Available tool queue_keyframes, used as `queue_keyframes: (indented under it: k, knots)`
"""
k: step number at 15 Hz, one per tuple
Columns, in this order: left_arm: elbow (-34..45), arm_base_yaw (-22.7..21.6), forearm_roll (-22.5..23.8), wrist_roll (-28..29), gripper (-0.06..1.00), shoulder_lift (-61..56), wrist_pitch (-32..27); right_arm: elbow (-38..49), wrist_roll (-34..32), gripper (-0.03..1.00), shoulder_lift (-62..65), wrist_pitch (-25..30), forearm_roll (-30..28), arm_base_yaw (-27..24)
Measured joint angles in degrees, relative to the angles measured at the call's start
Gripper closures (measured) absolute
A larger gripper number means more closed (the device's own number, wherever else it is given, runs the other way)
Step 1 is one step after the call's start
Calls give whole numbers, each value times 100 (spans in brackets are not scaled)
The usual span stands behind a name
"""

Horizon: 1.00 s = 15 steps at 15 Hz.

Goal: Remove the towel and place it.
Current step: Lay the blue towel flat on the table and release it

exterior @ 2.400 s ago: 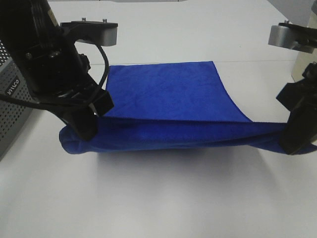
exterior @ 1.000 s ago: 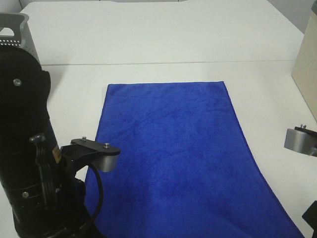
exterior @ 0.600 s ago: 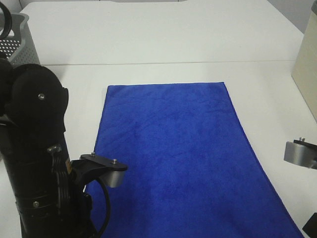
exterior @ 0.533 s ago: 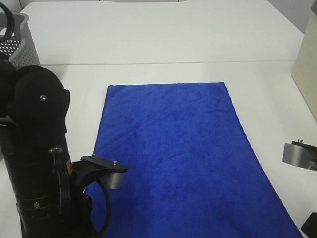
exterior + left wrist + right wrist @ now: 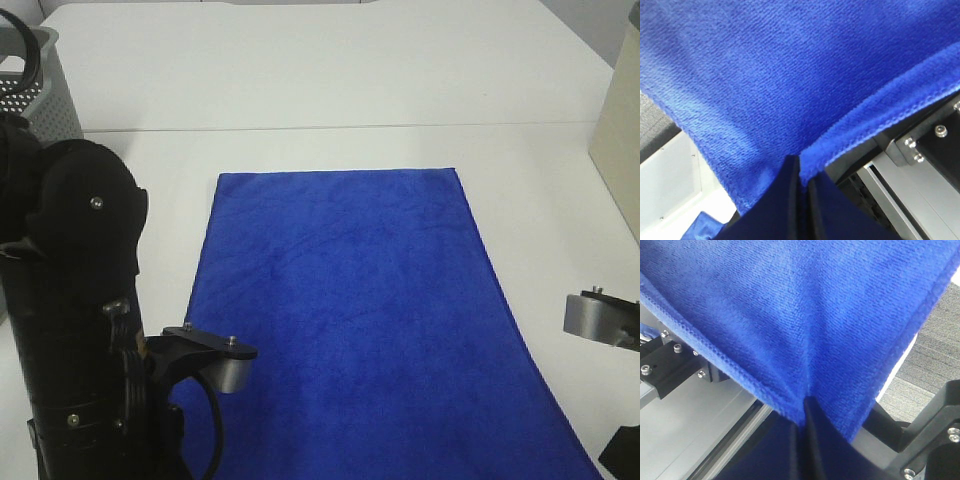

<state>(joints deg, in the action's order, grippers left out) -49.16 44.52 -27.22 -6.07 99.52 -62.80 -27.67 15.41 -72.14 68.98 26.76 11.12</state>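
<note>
My left gripper (image 5: 801, 167) is clamped shut on the towel (image 5: 765, 75) at its near-left corner, blue pile bunched between the jaws; my left arm (image 5: 80, 300) stands dark over the worktop's (image 5: 300, 80) front-left corner, with the grey basket (image 5: 45, 85) at the left edge behind it. The towel lies spread flat down the middle of the worktop, its far edge square and its near end running to the front edge. My right gripper (image 5: 805, 407) is pinched closed on the near-right corner.

To finish this well, I judge I should hold both corners level and evenly taut, lower them together so the near edge lands without a fold, then let go on both sides at once.

The high camera gives the whole spread but neither grip. The wrist cameras show the pinched hems and frame rails beneath, so the corners probably hang just off the front edge, though I cannot be sure.
</note>
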Motion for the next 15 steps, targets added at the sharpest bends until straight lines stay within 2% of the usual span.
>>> queue_keyframes:
  k: [3, 6, 7, 12, 15]
  knots:
    - [17, 0, 17, 0, 94, 6, -384, 40, -138, 85, 0, 23, -166, 0]
    - [17, 0, 17, 0, 94, 6, -430, 40, -143, 78, 0, 23, -223, 0]
    - [17, 0, 6, 0, 89, 6, -441, 40, -143, 71, 0, 23, -252, 0]
    - [17, 0, -92, 23, 53, 6, -550, 40, -350, 51, 0, 23, -292, 0]
    - [17, 0, -92, 23, 48, 6, -579, 40, -430, 41, 0, 23, -292, 0]
